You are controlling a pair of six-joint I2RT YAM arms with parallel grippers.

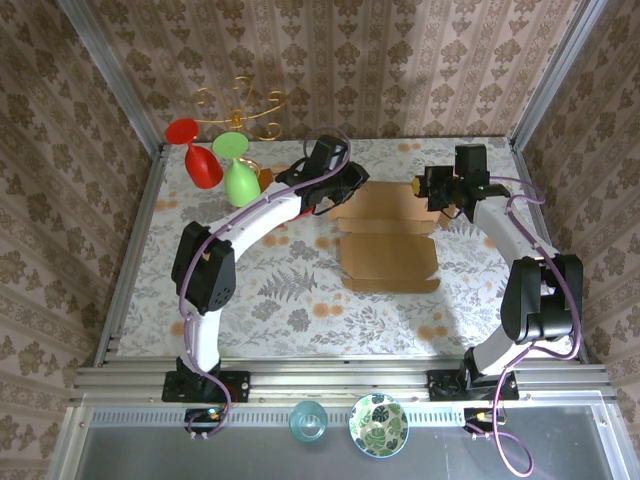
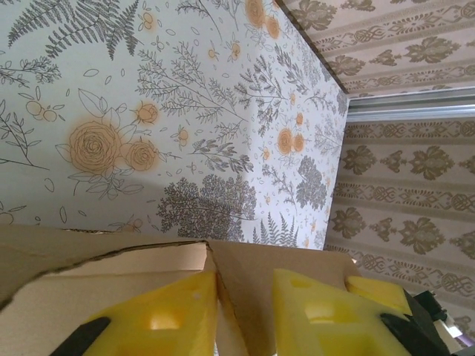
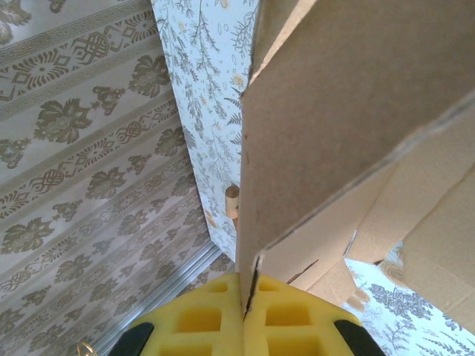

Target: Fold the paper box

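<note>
Box [image 1: 388,245] flap is clamped edge-on by right gripper [image 3: 249,285]. Another flap is seen between left gripper [image 2: 243,285] fingers; firm pinch cannot be confirmed.

a brown paper box [image 1: 388,250] is held up over the floral table [image 1: 280,300], a little right of centre, its flaps spread out around it. the left gripper [image 1: 347,186] is at the box's far left corner and the right gripper [image 1: 437,192] at its far right edge. towards the far left corner, a red glass [image 1: 200,160] and a green glass [image 1: 240,185] sit tilted, side by side, near a gold wire stand [image 1: 238,103]. on the near ledge below the arm bases, a bluish cup [image 1: 308,421] stands just beside a leaf-patterned bowl [image 1: 378,424]
</note>
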